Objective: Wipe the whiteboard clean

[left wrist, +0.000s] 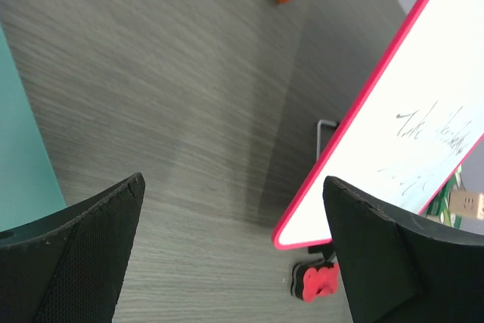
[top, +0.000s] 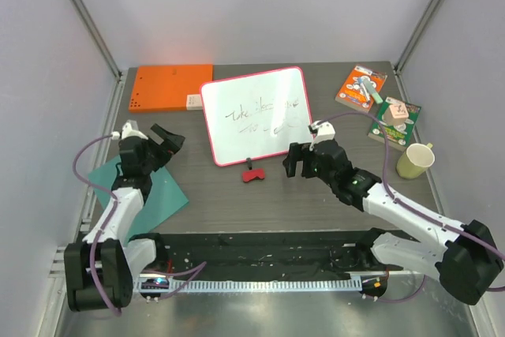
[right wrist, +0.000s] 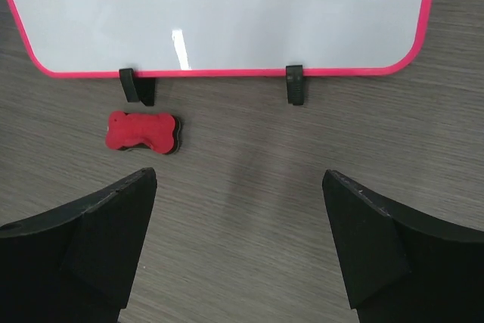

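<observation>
The whiteboard, white with a pink-red rim and dark handwriting, stands tilted on two black feet at the table's middle back; it also shows in the left wrist view and the right wrist view. A red bone-shaped eraser lies on the table just in front of the board's lower edge, also seen in the right wrist view and the left wrist view. My right gripper is open and empty, right of the eraser. My left gripper is open and empty, left of the board.
An orange board lies at the back left. A teal sheet lies under my left arm. Two small game boxes and a pale green cup sit at the right. A black strip runs along the front.
</observation>
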